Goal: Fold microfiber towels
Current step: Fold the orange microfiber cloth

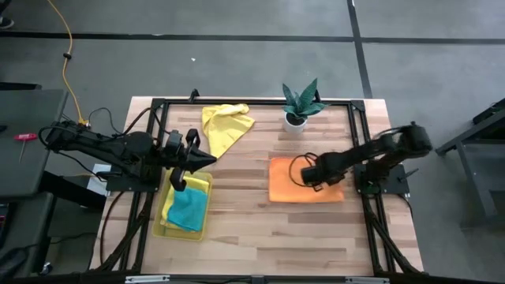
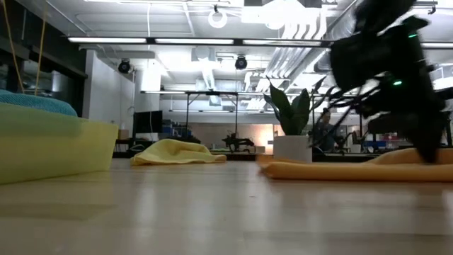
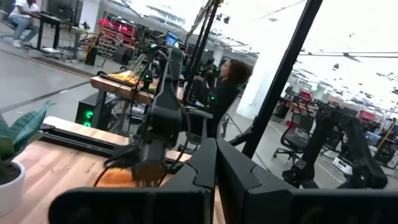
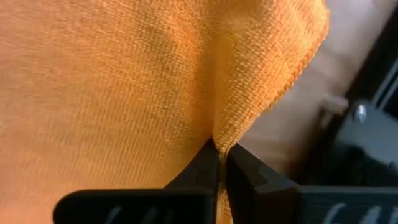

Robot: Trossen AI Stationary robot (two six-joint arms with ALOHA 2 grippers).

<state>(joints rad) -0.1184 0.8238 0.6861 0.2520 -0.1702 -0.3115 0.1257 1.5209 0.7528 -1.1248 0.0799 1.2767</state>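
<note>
Your right gripper (image 4: 221,163) pinches a ridge of the orange towel (image 1: 304,188), lying right of table centre; lift slowly, carry it across evenly. Left gripper (image 1: 180,162), jaws pressed together, waits over the tray (image 1: 167,225)

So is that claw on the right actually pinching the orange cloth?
Yes, the right gripper has its fingers shut on a raised fold of the orange towel, which puckers up between them.
</note>
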